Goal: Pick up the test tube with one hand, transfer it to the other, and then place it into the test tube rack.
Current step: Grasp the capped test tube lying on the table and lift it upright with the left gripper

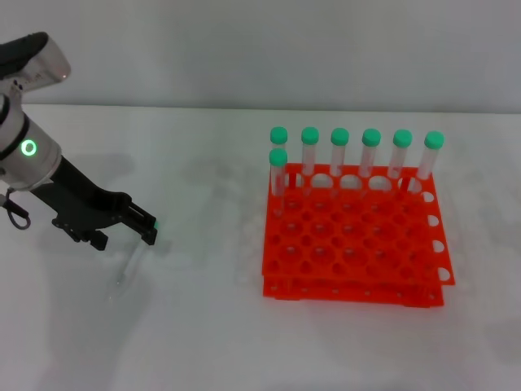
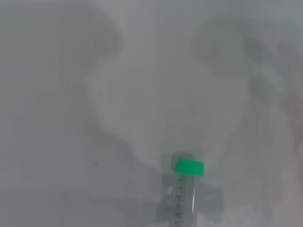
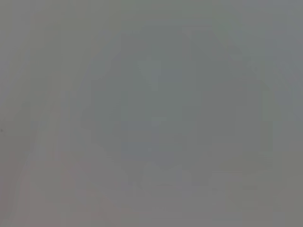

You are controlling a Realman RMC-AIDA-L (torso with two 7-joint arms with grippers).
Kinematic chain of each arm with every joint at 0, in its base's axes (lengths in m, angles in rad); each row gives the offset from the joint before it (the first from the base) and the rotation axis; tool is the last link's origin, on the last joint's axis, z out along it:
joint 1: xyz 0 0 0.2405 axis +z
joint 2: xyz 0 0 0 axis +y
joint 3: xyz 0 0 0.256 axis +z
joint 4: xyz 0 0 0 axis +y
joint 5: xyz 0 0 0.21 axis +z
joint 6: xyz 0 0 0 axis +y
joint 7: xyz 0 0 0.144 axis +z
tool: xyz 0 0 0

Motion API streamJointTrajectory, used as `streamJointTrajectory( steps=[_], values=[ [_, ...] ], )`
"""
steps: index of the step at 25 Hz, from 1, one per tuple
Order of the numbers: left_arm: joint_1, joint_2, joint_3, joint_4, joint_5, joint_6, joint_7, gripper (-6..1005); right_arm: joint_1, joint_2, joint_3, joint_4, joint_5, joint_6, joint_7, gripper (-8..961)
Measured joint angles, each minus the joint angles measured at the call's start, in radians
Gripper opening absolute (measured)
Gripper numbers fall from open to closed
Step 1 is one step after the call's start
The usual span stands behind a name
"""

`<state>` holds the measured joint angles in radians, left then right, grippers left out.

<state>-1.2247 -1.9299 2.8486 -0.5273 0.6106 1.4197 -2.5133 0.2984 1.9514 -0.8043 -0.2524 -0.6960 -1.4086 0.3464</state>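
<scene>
Starting with the head view, the black two-finger left gripper [image 1: 145, 226] on its silver-white arm with a glowing green ring hangs low over the white table [image 1: 203, 342] toward its left edge. Just past its fingertips a slim clear plastic test tube [image 1: 126, 273] lies flat on the table, faint against the surface. The fingers are wide apart. The bright orange-red two-tier test tube rack [image 1: 354, 244] stands well apart toward the right edge, with seven identical green-capped tubes [image 1: 356, 159] upright along its far row and far-left corner. The right gripper is nowhere in sight.

From the left wrist view, the test tube [image 2: 187, 194] shows its green screw cap and printed scale, resting on the table; no fingers appear.

From the right wrist view, only blank grey shows.

Judging by this, nothing is done yet: the pick-up is only being approached, and the handover and placing in the rack all remain.
</scene>
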Motion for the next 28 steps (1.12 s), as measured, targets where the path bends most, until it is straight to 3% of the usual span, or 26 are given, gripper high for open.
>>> streamJointTrajectory(
  steps=[13, 19, 28],
  values=[
    [0.001, -0.010, 0.000, 0.081, 0.086, -0.034, -0.016, 862, 0.009, 0.030, -0.010, -0.007, 0.001, 0.009, 0.000, 534],
    [0.004, -0.023, -0.002, 0.082, 0.121, -0.037, -0.029, 839, 0.021, 0.032, -0.011, -0.007, 0.001, 0.019, 0.000, 534],
    [0.002, -0.024, -0.002, 0.083, 0.140, -0.040, -0.039, 776, 0.030, 0.034, -0.012, -0.007, 0.001, 0.024, 0.000, 535]
  ],
)
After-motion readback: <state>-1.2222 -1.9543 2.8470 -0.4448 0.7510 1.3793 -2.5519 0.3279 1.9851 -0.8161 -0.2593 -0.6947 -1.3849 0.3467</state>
